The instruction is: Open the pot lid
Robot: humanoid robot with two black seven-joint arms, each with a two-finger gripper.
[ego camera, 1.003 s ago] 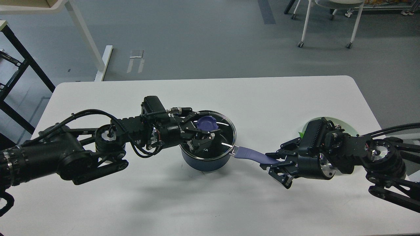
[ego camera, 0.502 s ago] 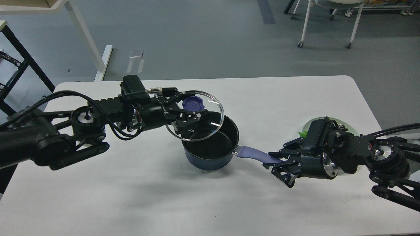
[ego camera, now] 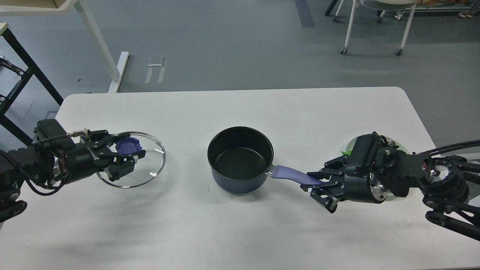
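Room: grey floor w/ table legs and a wheeled chair (ego camera: 375, 22) sitting at the back, nothing crowding the work area.
Surface: white table (ego camera: 232, 232) taking up most of the view, plenty of bare space on the left side.
Pot (ego camera: 240, 161): sitting mid-table, uncovered, black inside looking empty, blue-purple handle (ego camera: 290, 175) pointing toward the robot's right.
Lid (ego camera: 131, 159): glass w/ a purple knob (ego camera: 127, 144), hanging well apart from the pot over the left side of the table (can't tell if the rim is touching the surface yet, the shadow under it suggests it's a bit off it).
Left gripper (ego camera: 125, 155): fingers pinching the knob, lid tilting slightly under them.
Right gripper (ego camera: 318, 187): fingers closing around the far end of the handle, bracing the pot so it isn't sliding.
Behind right arm: something green and round (ego camera: 350, 146) peeking out, mostly hidden, can't say what.
Step in hand: imo the lid is basically off, so what's left is setting it down.
How to do it well: lowering slow and level so the glass rim is landing flat, not edge-first; letting go of the knob only once the lid is resting by itself; keeping it clear of the table edge; right side holding steady til then.
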